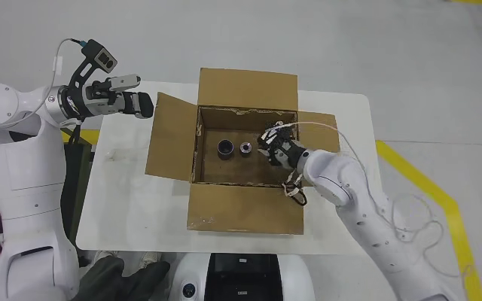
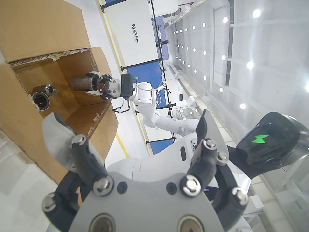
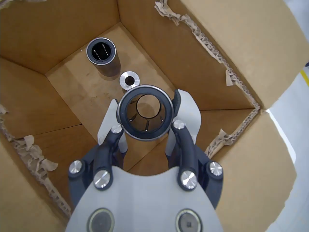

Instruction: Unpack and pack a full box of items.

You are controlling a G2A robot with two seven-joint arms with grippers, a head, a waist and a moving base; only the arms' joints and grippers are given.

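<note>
Steel, by the look of it: the bearing sleeve (image 3: 147, 129) is a rigid, smooth-walled tube with a dark end ring and ball tracks down its bore. We judge it heavy for its bulk, slippery, and hardly fragile. It hangs inside the open cardboard box (image 1: 245, 209), clear of the floor. The right claw (image 1: 273, 143) clamps it across the outer wall, one finger on each side. That round flank seems to us the sound place to hold it. On the box floor stand a taller sleeve (image 3: 102, 56) and, just beside it, a small bright bushing (image 3: 129, 80) with a centre hole. The box has ragged, torn edges, its flaps are folded out, and it sits on the white bench (image 1: 120, 203). The left claw (image 1: 144, 104) hovers wide open and empty near one flap.
</note>
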